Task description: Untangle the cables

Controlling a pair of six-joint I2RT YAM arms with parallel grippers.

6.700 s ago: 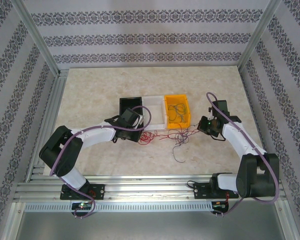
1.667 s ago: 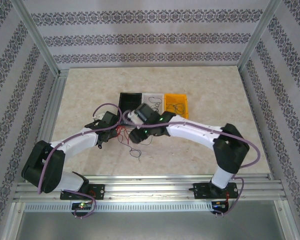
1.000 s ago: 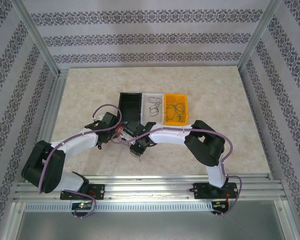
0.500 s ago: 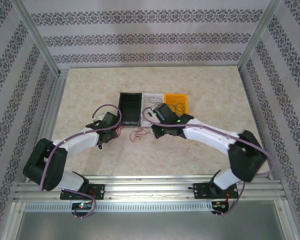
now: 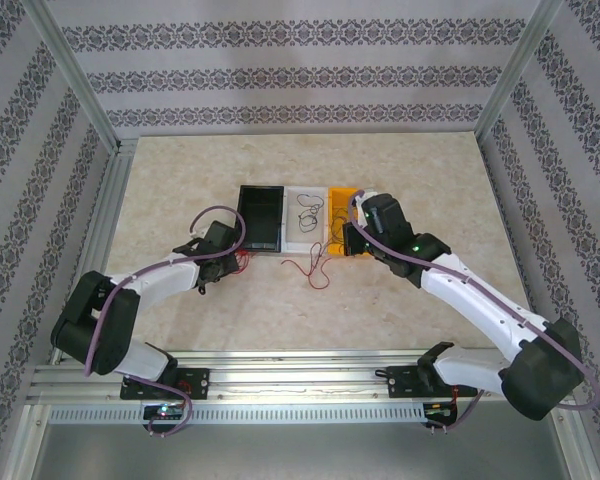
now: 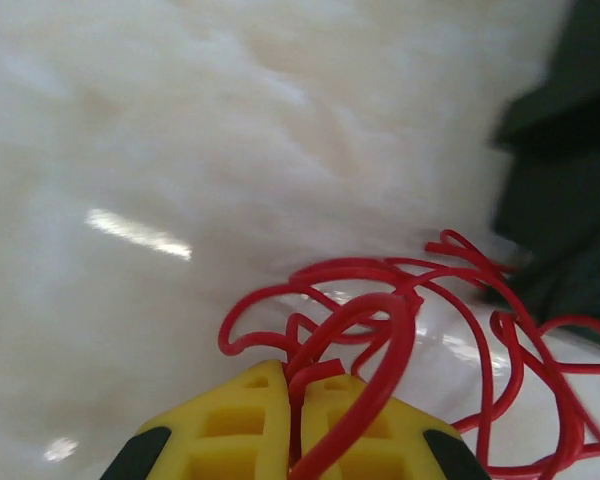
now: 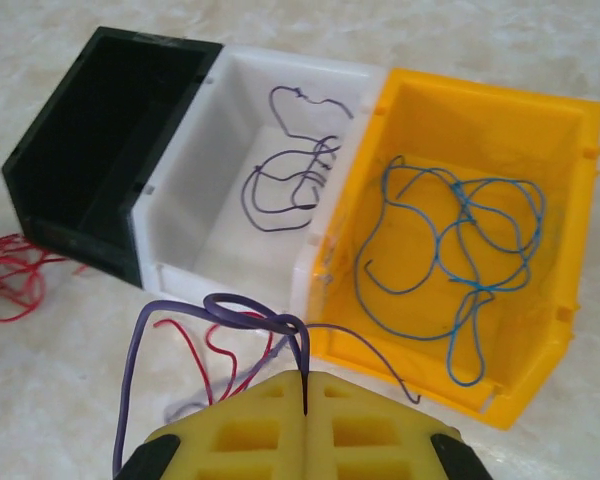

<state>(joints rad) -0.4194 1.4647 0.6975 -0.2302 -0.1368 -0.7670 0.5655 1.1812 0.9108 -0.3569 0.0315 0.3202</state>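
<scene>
Cables are partly sorted by colour: a purple cable (image 7: 290, 175) lies in the white bin (image 7: 220, 110) and a blue cable (image 7: 450, 240) in the orange bin (image 7: 550, 130), with the black bin (image 7: 90, 130) beside them, probably meant for the red. The rest sit on the table (image 5: 400, 170) in front of the bins. The left gripper (image 6: 298, 385) has its jaws pressed together on a red bunch (image 6: 400, 300), low over the table just by the black bin; it seems to be pinning that end so the tangle cannot follow the other arm. The right gripper (image 7: 307, 385) is likewise clamped, on a purple loop (image 7: 230, 305), and hangs in front of the white and orange bins, raised, most likely to draw this strand free and drop it in with its like. A loose red strand (image 5: 315, 268) lies between the two grippers, under the purple loop; whether the two are caught on each other I cannot tell.
</scene>
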